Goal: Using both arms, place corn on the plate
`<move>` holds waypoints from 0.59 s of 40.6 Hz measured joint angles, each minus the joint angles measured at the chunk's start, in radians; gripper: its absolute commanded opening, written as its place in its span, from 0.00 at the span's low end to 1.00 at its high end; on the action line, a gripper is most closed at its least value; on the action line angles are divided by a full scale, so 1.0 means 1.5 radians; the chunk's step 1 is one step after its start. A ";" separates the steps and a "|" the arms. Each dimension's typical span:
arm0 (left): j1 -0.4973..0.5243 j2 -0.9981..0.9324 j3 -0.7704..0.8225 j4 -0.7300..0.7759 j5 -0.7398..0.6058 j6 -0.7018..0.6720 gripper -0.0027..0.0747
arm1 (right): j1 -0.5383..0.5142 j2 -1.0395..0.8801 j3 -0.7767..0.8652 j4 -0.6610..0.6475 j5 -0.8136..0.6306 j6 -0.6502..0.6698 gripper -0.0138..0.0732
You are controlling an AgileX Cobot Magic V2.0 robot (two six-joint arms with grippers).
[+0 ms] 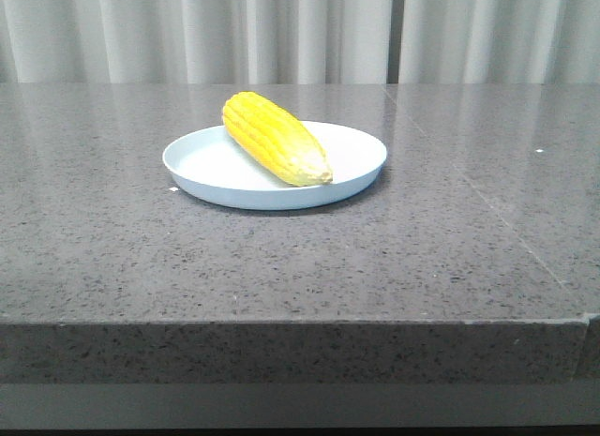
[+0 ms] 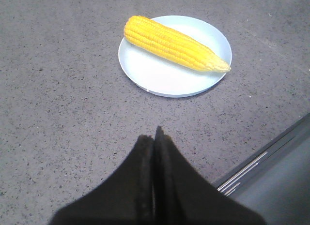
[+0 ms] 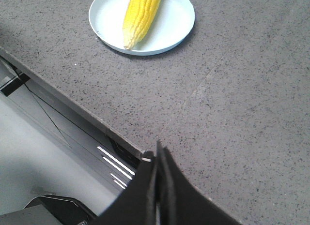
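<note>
The yellow corn (image 1: 275, 137) lies on the pale blue-white plate (image 1: 204, 163), its paler tip over the plate's front right rim. It also shows on the plate (image 2: 160, 77) in the left wrist view (image 2: 172, 43) and on the plate (image 3: 172, 22) in the right wrist view (image 3: 139, 14). My left gripper (image 2: 154, 137) is shut and empty, well back from the plate above the table. My right gripper (image 3: 158, 155) is shut and empty, over the table's front edge, far from the plate. Neither gripper shows in the front view.
The grey speckled stone table (image 1: 450, 230) has a seam running diagonally at the right. Its front edge (image 3: 72, 106) drops to the robot's base with metal rails. Pale curtains (image 1: 300, 33) hang behind the table.
</note>
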 measured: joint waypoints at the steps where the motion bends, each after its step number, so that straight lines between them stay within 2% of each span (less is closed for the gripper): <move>1: 0.000 0.000 0.000 0.000 0.000 0.000 0.01 | 0.000 0.000 0.000 0.000 0.000 0.000 0.08; 15: 0.017 -0.020 0.006 -0.005 0.000 0.000 0.01 | 0.000 0.000 0.000 0.000 0.000 0.000 0.08; 19: 0.062 -0.056 0.031 -0.004 -0.022 0.000 0.01 | 0.000 0.000 0.000 0.000 0.000 0.000 0.08; 24: 0.135 -0.121 0.102 -0.004 -0.091 0.000 0.01 | 0.000 0.000 0.000 0.000 0.000 0.000 0.08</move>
